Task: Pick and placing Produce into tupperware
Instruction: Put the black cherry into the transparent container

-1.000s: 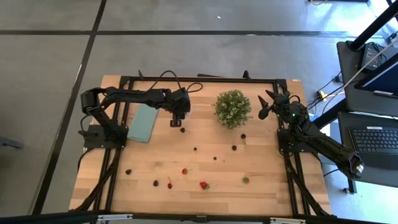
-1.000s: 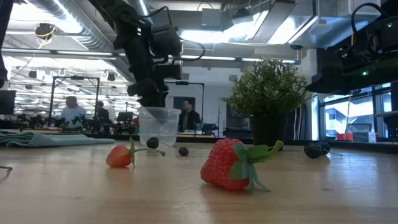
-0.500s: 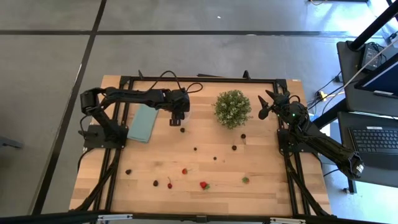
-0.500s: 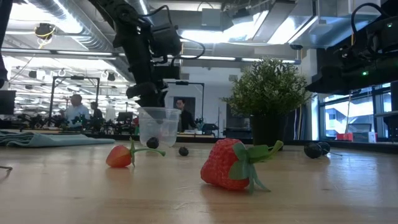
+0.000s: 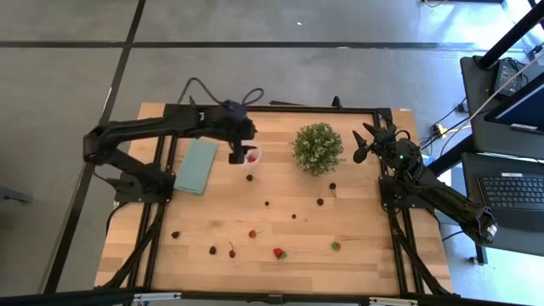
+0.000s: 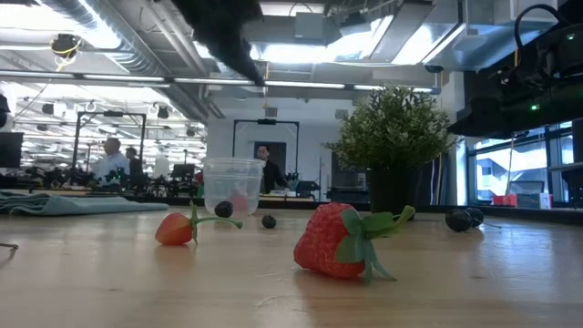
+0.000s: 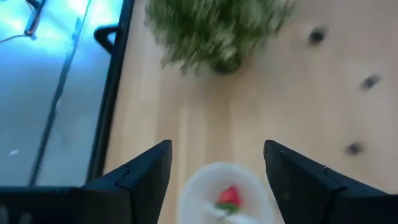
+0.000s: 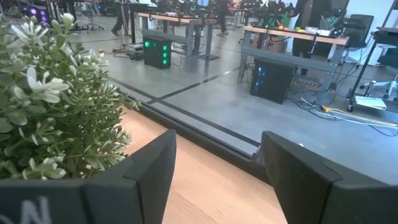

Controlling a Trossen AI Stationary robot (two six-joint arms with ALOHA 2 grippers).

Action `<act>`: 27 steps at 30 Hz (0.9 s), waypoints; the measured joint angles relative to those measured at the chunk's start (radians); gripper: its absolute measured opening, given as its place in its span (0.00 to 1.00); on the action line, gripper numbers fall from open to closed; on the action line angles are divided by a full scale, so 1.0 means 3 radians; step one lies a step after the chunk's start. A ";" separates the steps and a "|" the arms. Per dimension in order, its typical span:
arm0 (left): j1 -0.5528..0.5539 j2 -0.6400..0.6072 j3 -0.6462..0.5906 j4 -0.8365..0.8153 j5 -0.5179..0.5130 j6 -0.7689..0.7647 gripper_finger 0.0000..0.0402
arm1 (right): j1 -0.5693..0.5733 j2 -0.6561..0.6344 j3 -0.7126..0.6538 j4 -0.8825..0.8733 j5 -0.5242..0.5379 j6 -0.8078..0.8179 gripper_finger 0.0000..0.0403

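Clear plastic, the tupperware (image 5: 252, 155) stands upright on the wooden surface (image 5: 357, 255), between the teal rectangle (image 5: 197, 167) and the bushy green plant (image 5: 318, 148). One red strawberry piece (image 7: 229, 196) lies inside it. The left gripper (image 5: 235, 151) hangs above the surface just beside the cup, on the side of the teal rectangle; its fingers (image 7: 142, 177) are spread apart and hold nothing. The right gripper (image 5: 364, 143) waits near the plant on the far right side of the surface, its fingers (image 8: 149, 163) also apart and empty. The other produce lies scattered on the surface: a big strawberry (image 6: 332, 240), a small red one (image 6: 175, 228), dark berries (image 5: 268, 203) and a greenish piece (image 5: 336, 246).
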 joint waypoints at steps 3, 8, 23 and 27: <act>-0.0088 -0.0167 0.0008 0.0002 0.0012 -0.0318 0.62 | -0.0001 0.0001 -0.0001 0.0000 -0.0001 0.0000 0.59; -0.0273 -0.0249 0.0008 -0.0076 -0.0013 -0.0544 0.61 | -0.0003 0.0008 0.0000 -0.0001 0.0000 -0.0001 0.59; -0.1190 0.0154 -0.0445 -0.0226 -0.1402 -0.0765 0.58 | -0.0003 0.0009 0.0000 0.0000 0.0000 -0.0003 0.59; -0.1407 0.0322 -0.0593 -0.0083 -0.1611 -0.1100 0.57 | -0.0003 0.0009 -0.0001 -0.0002 0.0000 -0.0015 0.59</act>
